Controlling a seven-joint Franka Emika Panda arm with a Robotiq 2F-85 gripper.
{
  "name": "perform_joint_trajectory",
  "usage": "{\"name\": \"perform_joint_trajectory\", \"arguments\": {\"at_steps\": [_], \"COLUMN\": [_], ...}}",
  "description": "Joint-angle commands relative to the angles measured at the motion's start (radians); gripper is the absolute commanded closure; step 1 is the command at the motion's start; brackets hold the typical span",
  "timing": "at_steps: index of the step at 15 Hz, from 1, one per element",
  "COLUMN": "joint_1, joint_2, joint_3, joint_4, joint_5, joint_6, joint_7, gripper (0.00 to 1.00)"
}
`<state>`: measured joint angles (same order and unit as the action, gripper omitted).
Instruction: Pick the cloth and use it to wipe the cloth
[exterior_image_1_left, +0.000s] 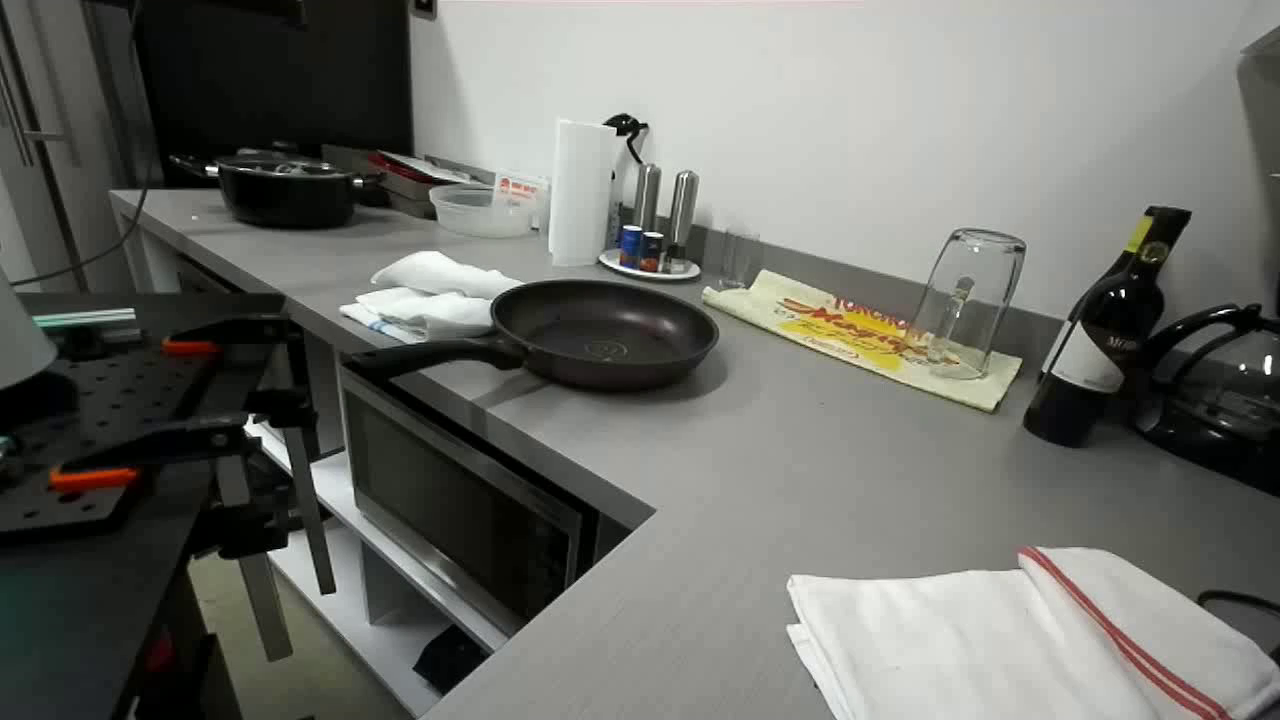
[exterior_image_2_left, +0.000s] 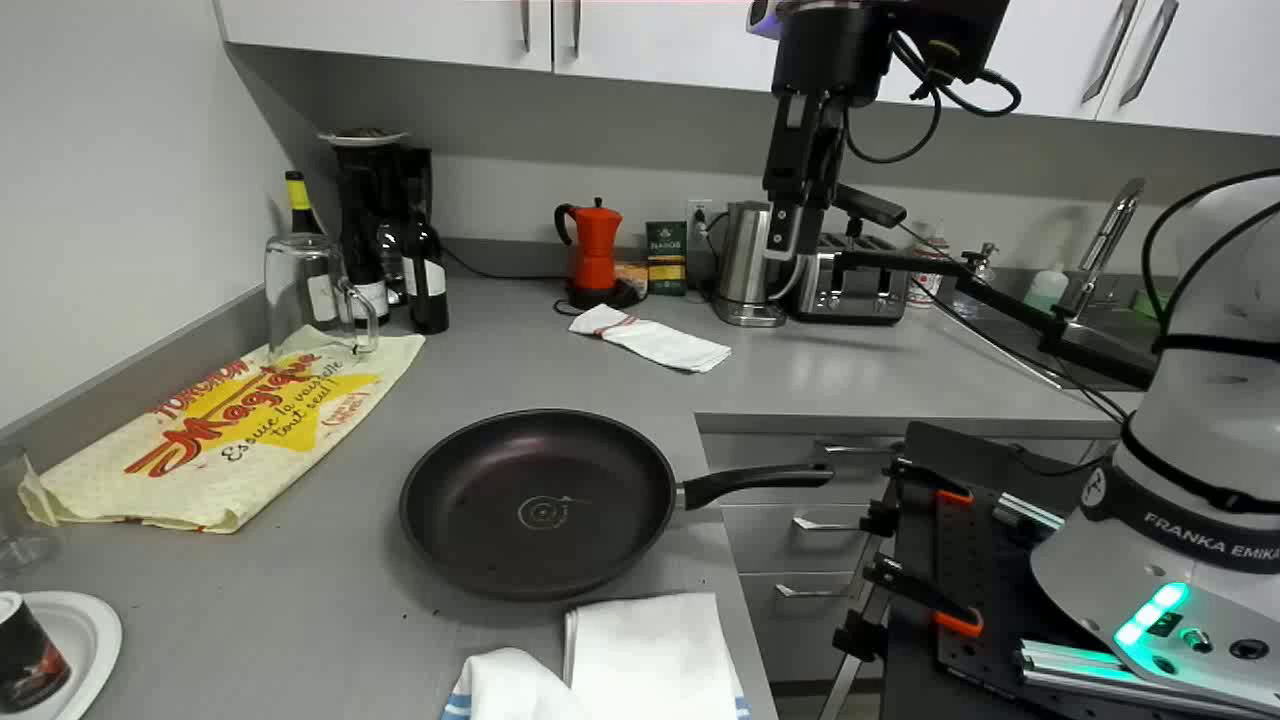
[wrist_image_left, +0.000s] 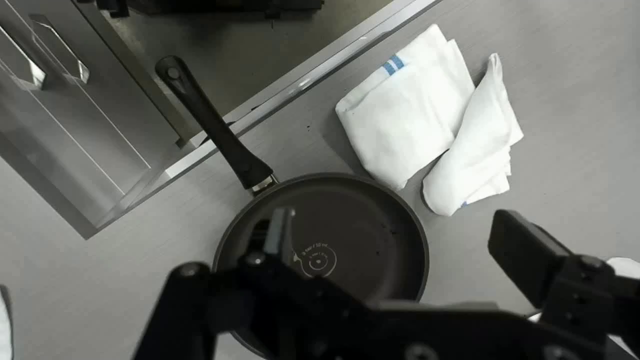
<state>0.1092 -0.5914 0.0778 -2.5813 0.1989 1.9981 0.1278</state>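
A folded white cloth with blue stripes (wrist_image_left: 405, 115) lies on the counter beside the pan. A bunched white cloth (wrist_image_left: 472, 145) lies against it. The folded cloth (exterior_image_2_left: 650, 650) and bunched cloth (exterior_image_2_left: 515, 685) show in an exterior view, and as a white pile (exterior_image_1_left: 435, 305) in an exterior view. A white cloth with red stripes (exterior_image_1_left: 1000, 640) lies apart; it also shows farther back (exterior_image_2_left: 660, 340). A yellow printed cloth (exterior_image_2_left: 250, 430) lies by the wall under a glass mug. My gripper (wrist_image_left: 400, 245) is open and empty, above the pan in the wrist view; it also shows raised (exterior_image_2_left: 825, 215).
A dark frying pan (exterior_image_2_left: 540, 505) sits beside the white cloths, its handle over the counter edge. The upturned glass mug (exterior_image_1_left: 970, 305), wine bottle (exterior_image_1_left: 1105, 330) and coffee pot (exterior_image_1_left: 1215, 390) stand near the wall. A kettle (exterior_image_2_left: 750, 265) and toaster (exterior_image_2_left: 850, 280) stand at the back.
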Motion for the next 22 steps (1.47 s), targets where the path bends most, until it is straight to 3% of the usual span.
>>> {"name": "perform_joint_trajectory", "arguments": {"at_steps": [1,12,16,22], "joint_1": [-0.007,-0.010,0.017,0.102], "joint_2": [0.000,0.038,0.170,0.465], "joint_3": [0.006,-0.002,0.012,0.099], "joint_4": [0.002,0.008,0.021,0.076], "joint_5": [0.003,0.011,0.052,0.173], "joint_6": [-0.003,0.009,0.072,0.296], "joint_7": [-0.003,-0.015,-0.020,0.019], "gripper": [0.00,0.00,0.00,0.00]}}
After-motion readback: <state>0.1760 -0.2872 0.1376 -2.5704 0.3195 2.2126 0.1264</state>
